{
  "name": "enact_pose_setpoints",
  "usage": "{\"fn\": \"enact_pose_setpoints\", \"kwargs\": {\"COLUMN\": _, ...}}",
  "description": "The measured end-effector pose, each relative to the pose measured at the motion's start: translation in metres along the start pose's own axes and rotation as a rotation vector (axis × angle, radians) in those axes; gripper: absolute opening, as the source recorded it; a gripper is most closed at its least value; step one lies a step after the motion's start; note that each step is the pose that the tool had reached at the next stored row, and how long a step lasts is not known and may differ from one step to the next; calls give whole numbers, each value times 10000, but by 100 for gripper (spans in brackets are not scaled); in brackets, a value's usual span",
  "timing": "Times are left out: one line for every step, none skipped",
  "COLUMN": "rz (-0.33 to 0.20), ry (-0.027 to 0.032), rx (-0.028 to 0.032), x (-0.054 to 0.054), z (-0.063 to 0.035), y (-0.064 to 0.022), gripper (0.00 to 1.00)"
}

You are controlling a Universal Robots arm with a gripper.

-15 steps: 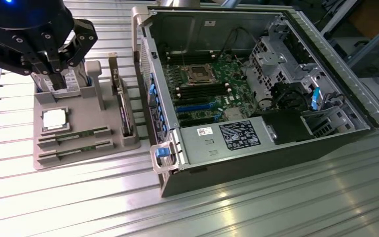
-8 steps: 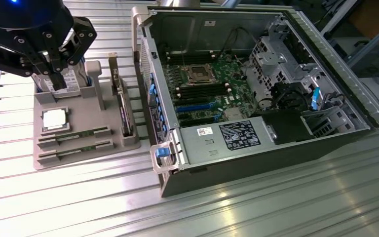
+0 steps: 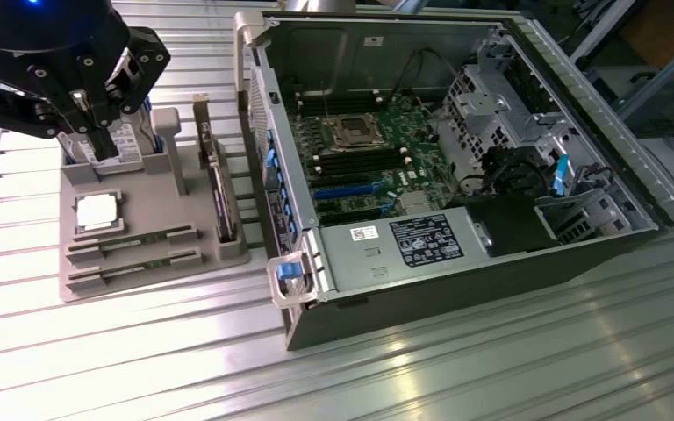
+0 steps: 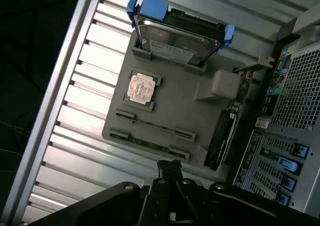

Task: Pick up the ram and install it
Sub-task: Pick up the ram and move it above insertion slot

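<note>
The black gripper point(image 4: 169, 167) hangs clenched and empty above the grey tray point(image 4: 185, 110); align it squarely along the thin green ram point(image 4: 155, 126).

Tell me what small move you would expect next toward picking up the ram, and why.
Probably open the gripper. It hangs shut and empty above the grey tray. Both ram sticks lie untouched in their slots on that tray. Shut fingers could not straddle a stick, so opening seems sensible before any descent.
</note>
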State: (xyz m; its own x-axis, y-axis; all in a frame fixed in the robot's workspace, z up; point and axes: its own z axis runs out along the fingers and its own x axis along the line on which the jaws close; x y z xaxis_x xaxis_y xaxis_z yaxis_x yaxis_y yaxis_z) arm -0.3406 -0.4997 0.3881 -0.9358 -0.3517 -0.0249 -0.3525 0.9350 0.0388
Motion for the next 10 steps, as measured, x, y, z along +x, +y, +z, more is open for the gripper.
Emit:
{"fn": "enact_pose_setpoints", "kwargs": {"rz": -86, "ry": 3, "rx": -2, "x": 0, "z": 0, "y": 0, "gripper": 10}}
{"fn": "enact_pose_setpoints", "kwargs": {"rz": -155, "ry": 6, "rx": -4, "x": 0, "z": 0, "y": 0, "gripper": 10}}
{"fn": "enact_pose_setpoints", "kwargs": {"rz": -248, "ry": 9, "rx": -7, "x": 0, "z": 0, "y": 0, "gripper": 10}}
{"fn": "enact_pose_setpoints", "kwargs": {"rz": -325, "ry": 12, "rx": -8, "x": 0, "z": 0, "y": 0, "gripper": 10}}
{"fn": "enact_pose_setpoints", "kwargs": {"rz": -393, "ry": 15, "rx": -10, "x": 0, "z": 0, "y": 0, "gripper": 10}}
{"fn": "enact_pose_setpoints", "kwargs": {"rz": -495, "ry": 19, "rx": -12, "x": 0, "z": 0, "y": 0, "gripper": 10}}
{"fn": "enact_pose_setpoints", "kwargs": {"rz": -573, "ry": 22, "rx": -14, "x": 0, "z": 0, "y": 0, "gripper": 10}}
{"fn": "enact_pose_setpoints", "kwargs": {"rz": -639, "ry": 25, "rx": -16, "x": 0, "z": 0, "y": 0, "gripper": 10}}
{"fn": "enact_pose_setpoints", "kwargs": {"rz": -757, "ry": 29, "rx": -19, "x": 0, "z": 0, "y": 0, "gripper": 10}}
{"fn": "enact_pose_setpoints", "kwargs": {"rz": -879, "ry": 34, "rx": -22, "x": 0, "z": 0, "y": 0, "gripper": 10}}
